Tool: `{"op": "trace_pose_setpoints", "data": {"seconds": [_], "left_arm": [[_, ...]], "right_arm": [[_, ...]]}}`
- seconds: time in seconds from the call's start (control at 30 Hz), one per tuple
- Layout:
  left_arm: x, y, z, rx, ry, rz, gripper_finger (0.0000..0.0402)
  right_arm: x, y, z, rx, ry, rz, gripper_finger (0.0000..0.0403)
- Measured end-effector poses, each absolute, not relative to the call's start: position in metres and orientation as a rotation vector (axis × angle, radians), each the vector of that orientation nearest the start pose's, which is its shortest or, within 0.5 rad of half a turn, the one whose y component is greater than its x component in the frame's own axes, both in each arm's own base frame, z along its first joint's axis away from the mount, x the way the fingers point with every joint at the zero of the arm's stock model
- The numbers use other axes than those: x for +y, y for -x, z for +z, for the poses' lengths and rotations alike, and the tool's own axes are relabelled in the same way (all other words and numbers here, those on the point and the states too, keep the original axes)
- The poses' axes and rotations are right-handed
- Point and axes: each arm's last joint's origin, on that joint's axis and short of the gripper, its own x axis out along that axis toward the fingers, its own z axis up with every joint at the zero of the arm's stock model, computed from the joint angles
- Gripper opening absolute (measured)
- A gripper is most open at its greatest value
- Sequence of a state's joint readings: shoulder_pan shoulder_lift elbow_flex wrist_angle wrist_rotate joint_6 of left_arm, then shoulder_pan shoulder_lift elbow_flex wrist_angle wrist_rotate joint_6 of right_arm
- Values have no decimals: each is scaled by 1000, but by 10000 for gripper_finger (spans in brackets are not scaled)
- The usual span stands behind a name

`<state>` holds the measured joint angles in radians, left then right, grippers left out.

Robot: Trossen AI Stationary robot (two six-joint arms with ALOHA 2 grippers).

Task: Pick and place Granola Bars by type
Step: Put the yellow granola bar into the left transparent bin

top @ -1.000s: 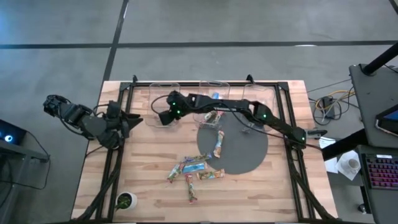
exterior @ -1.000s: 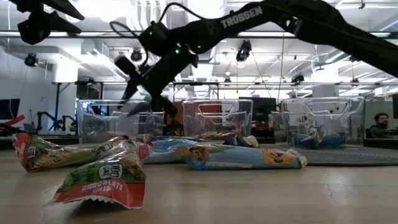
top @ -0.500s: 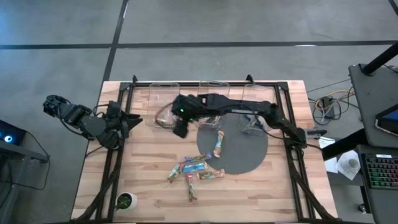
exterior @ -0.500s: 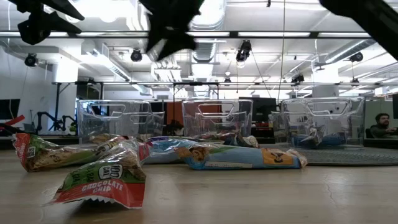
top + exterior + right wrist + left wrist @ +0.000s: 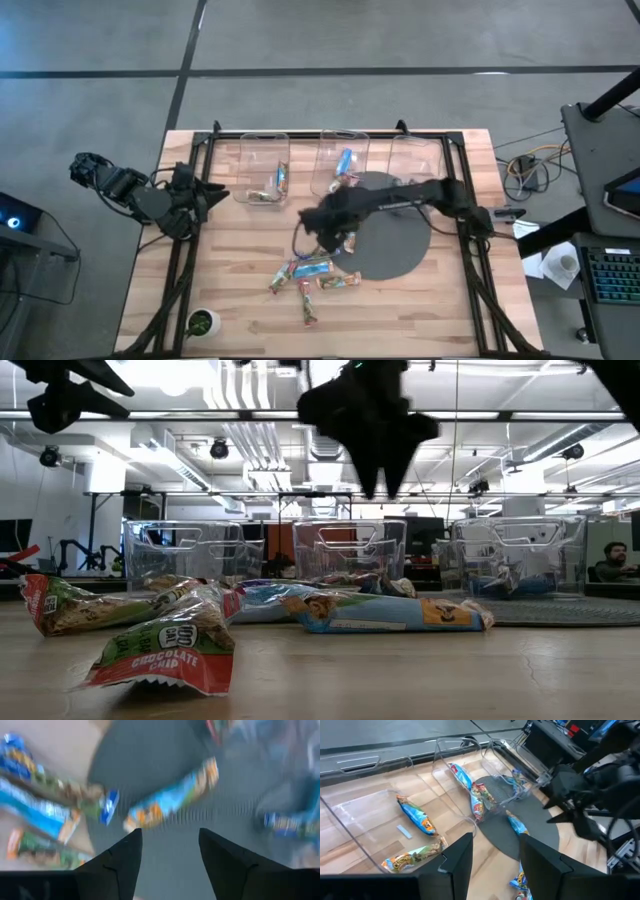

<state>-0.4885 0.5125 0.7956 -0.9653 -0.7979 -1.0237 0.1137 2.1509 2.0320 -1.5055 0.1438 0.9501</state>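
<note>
Now lower your right hand [image 5: 322, 222], fingers spread and empty, squarely over the blue bar [image 5: 172, 801] on the mat [image 5: 400, 240]; left hand [image 5: 205, 192] waits, open, at the surface's [image 5: 240, 260] left edge.

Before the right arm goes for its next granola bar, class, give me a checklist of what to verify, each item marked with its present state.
1. Right gripper open and empty: ok, nothing between its fingers in its wrist view.
2. Blue bar on the grey mat free to grasp: ok.
3. Gripper over that bar: ok.
4. Left gripper clear at the table's left edge: ok.
5. Left bin holds one type only: cannot tell.
</note>
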Motion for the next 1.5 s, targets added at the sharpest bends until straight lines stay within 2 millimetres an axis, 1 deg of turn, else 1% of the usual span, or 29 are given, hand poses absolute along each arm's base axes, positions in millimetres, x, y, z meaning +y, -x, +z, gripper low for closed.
{"op": "trace_pose_setpoints", "data": {"seconds": [0.07,0.13,0.2,0.33,0.4,0.47,0.53,0.6,0.7,0.83,0.9,0.97,1.17,1.27,1.4,1.5], "left_arm": [[-17,-77,303,342,573,534,142],[-17,-77,302,349,564,533,142],[-17,-77,302,353,557,532,142],[-17,-77,302,355,544,529,142],[-17,-77,302,356,543,529,142],[-17,-77,302,357,543,529,142],[-17,-77,302,357,542,530,142],[-17,-76,302,358,540,530,142],[-17,-77,302,360,535,529,142],[-17,-76,302,361,534,529,142],[-17,-76,302,361,533,529,142],[-17,-76,302,361,533,530,142],[-17,-77,300,364,534,533,142],[-18,-77,299,365,536,536,142],[-18,-77,298,364,540,538,142],[-18,-77,298,363,541,538,142]], "right_arm": [[50,-397,254,1441,-566,-804,187],[57,-389,242,1424,-628,-831,187],[59,-382,231,1364,-720,-851,187],[53,-365,228,1140,-969,-857,187],[49,-360,219,1055,-1057,-861,187],[46,-355,208,1017,-1110,-889,187],[45,-352,199,1021,-1148,-899,187],[45,-351,189,1048,-1149,-917,188],[44,-355,178,1039,-1131,-939,197],[42,-360,177,992,-1103,-968,209],[40,-357,167,1042,-1070,-1019,213],[40,-359,158,1061,-1052,-1038,216],[40,-370,142,1030,-1055,-998,215],[40,-375,140,1012,-1073,-987,214],[41,-374,139,1028,-1061,-992,200],[43,-372,141,1031,-1050,-988,167]]}}
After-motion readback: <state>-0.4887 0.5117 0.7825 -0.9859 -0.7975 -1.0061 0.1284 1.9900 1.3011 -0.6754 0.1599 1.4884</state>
